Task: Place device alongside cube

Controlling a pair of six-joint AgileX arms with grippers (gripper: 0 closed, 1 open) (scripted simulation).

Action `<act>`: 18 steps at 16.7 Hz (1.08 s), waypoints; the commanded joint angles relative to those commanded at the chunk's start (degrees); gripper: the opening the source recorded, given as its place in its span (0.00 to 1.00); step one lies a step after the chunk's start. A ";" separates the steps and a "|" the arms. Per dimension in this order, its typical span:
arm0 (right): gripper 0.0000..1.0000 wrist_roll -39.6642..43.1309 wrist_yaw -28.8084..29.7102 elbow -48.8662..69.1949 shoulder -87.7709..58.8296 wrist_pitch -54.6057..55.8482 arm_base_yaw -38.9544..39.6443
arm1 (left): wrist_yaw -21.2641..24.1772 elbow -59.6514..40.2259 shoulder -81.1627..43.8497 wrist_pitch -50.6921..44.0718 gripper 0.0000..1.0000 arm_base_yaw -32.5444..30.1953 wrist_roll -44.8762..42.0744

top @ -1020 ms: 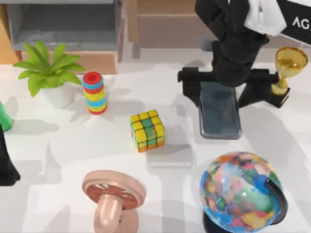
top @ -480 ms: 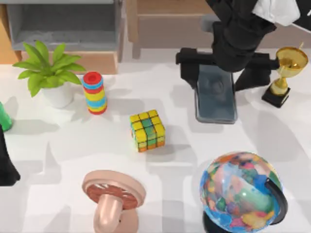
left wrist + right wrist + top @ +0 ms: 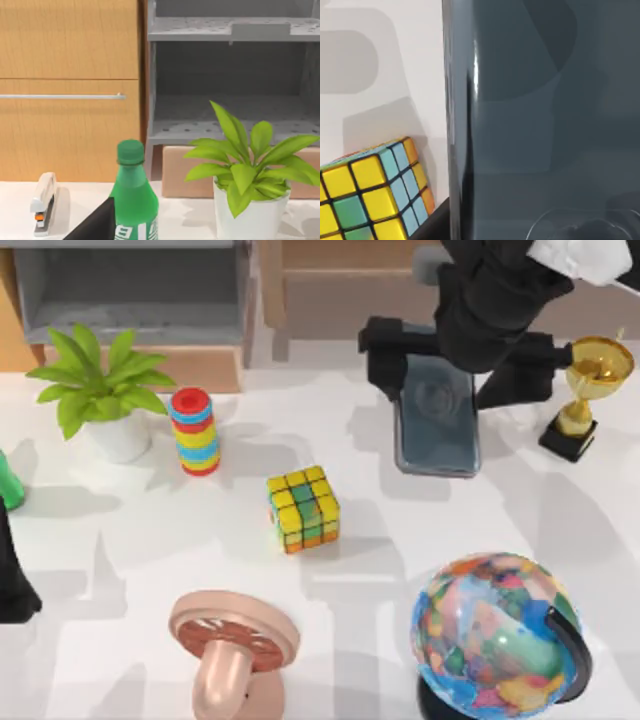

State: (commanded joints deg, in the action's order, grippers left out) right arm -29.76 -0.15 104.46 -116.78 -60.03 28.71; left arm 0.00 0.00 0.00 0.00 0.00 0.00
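Top view, glossy dark rectangular device (image 3: pixel 437 430), rounded corners

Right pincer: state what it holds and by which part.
The right pincer holds the smartphone by its far end, fingers on its two long edges, lifted above the table.

Rendered home-office tabletop: wooden cabinet (image 3: pixel 70 90), grey shelf (image 3: pixel 230 30), globe (image 3: pixel 495 630).

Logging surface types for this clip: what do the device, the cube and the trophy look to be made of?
The device, held in the right gripper, looks like glossy dark glass or plastic; it mirrors its surroundings. The cube seems smooth plastic, with flat coloured squares and black grid lines. The trophy looks like shiny gold metal on a black base, though it could be plated plastic.
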 joint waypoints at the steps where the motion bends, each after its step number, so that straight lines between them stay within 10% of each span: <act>1: 0.00 -0.02 0.00 -0.15 0.00 0.31 0.02 | 0.00 0.00 0.00 0.00 1.00 0.00 0.00; 18: 0.00 -0.12 0.44 -9.82 -10.00 4.06 0.19 | 0.00 0.00 0.00 0.00 1.00 0.00 0.00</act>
State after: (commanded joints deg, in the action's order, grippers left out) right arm -29.88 0.29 94.64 -126.78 -55.97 28.90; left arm 0.00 0.00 0.00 0.00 0.00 0.00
